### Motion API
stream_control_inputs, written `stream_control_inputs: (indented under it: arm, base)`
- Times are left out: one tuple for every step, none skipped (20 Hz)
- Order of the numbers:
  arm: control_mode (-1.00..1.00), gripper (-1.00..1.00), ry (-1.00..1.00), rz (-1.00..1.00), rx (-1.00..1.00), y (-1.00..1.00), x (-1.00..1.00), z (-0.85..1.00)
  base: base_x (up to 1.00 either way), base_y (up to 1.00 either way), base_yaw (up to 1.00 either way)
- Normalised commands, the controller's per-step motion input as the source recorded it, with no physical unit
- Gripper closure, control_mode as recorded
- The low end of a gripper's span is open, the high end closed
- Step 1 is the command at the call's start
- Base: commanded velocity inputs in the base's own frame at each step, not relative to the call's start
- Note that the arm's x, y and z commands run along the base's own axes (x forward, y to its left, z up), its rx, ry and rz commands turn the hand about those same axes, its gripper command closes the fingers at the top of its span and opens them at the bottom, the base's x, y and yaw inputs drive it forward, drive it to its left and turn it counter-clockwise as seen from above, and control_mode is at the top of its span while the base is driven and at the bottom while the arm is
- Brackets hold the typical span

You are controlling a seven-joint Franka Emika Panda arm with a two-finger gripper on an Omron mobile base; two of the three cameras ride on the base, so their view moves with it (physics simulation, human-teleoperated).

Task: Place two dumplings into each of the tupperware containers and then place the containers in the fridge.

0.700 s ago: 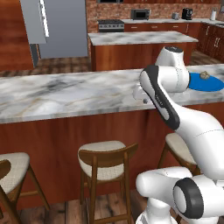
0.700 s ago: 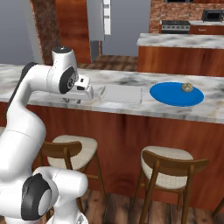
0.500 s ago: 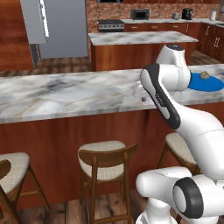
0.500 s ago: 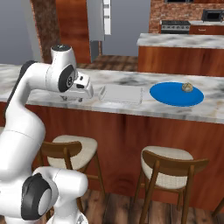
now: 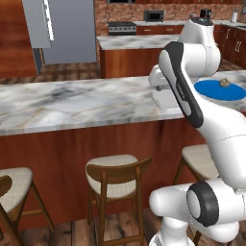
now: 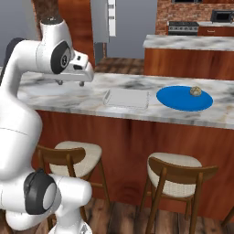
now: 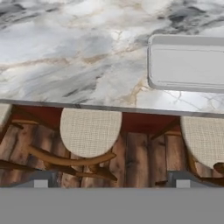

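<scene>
A single tan dumpling (image 6: pixel 195 91) (image 5: pixel 224 82) lies on a round blue plate (image 6: pixel 180 99) (image 5: pixel 216 92) on the marble counter. Left of the plate lies a shallow, pale tupperware container (image 6: pixel 126 98) (image 7: pixel 188 63) with nothing in it. My gripper (image 6: pixel 71 83) (image 7: pixel 111 183) hangs open above the counter's front edge, to the left of the container and apart from it. Its fingertips (image 7: pixel 40 183) are spread wide with nothing between them. The grey fridge (image 5: pixel 62 29) (image 6: pixel 103 25) stands at the far side of the room.
Wooden stools (image 6: pixel 176 176) (image 5: pixel 115 178) stand under the counter's (image 5: pixel 72 103) front edge. A second counter island (image 6: pixel 187 57) lies behind, with dark red-brown cabinets and a stove along the back wall.
The hand has risen a little and moved left, away from the container. The container, the plate and the dumpling have not moved.
</scene>
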Motion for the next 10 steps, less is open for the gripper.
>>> stream_control_inputs:
  arm:
    - [-1.0, -1.0, 0.0, 0.0, -0.09, 0.0, -0.64, 0.59]
    - [-1.0, -1.0, 0.0, 0.0, -0.11, 0.0, -0.61, 0.44]
    - [-1.0, -1.0, 0.0, 0.0, -0.16, 0.02, -0.66, 0.24]
    - [-1.0, -1.0, 0.0, 0.0, -0.17, 0.04, -0.61, 0.14]
    - [-1.0, -1.0, 0.0, 0.0, -0.2, 0.07, -0.56, 0.06]
    - [-1.0, -1.0, 0.0, 0.0, -0.16, 0.0, -0.51, 0.05]
    - [-1.0, -1.0, 0.0, 0.0, -0.13, 0.0, -0.25, 0.09]
    - [-1.0, -1.0, 0.0, 0.0, -0.09, 0.0, -0.07, 0.08]
    - [-1.0, -1.0, 0.0, 0.0, -0.02, -0.13, -0.01, 0.16]
    - [-1.0, -1.0, 0.0, 0.0, 0.0, -0.19, 0.0, 0.21]
  base:
    - [0.0, 0.0, 0.0]
    - [0.0, 0.0, 0.0]
    - [0.0, 0.0, 0.0]
    - [0.0, 0.0, 0.0]
    - [0.0, 0.0, 0.0]
    - [0.0, 0.0, 0.0]
    - [0.0, 0.0, 0.0]
    - [0.0, 0.0, 0.0]
    - [0.0, 0.0, 0.0]
    - [0.0, 0.0, 0.0]
